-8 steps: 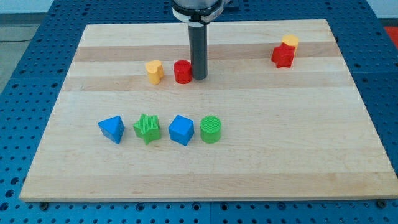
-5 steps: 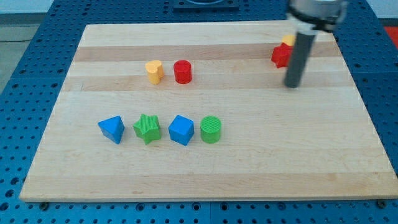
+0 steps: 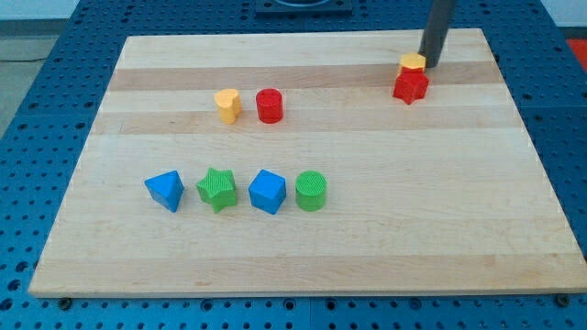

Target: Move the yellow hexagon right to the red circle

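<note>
The tip [image 3: 429, 66] sits just right of the yellow hexagon [image 3: 412, 62], which touches the red star [image 3: 411, 86] and lies well right of the red circle [image 3: 269, 105]. There are no fingers. The approach looks finished; next likely comes a leftward push, clear of the star.

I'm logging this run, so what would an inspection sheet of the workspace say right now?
Surface: wooden board, lying flat, on a blue perforated table.
Job's things: yellow hexagon at the view's upper right, touching the red star below it; red circle left of centre.
Clutter: yellow heart just left of the red circle; lower row, left to right: blue triangle, green star, blue cube, green circle.
End effector: my tip sits right against the yellow hexagon's right side.
Cables: a thin dark one at the upper left, beyond the table.
Surroundings: light grey areas beyond the table at the top left and top right.
</note>
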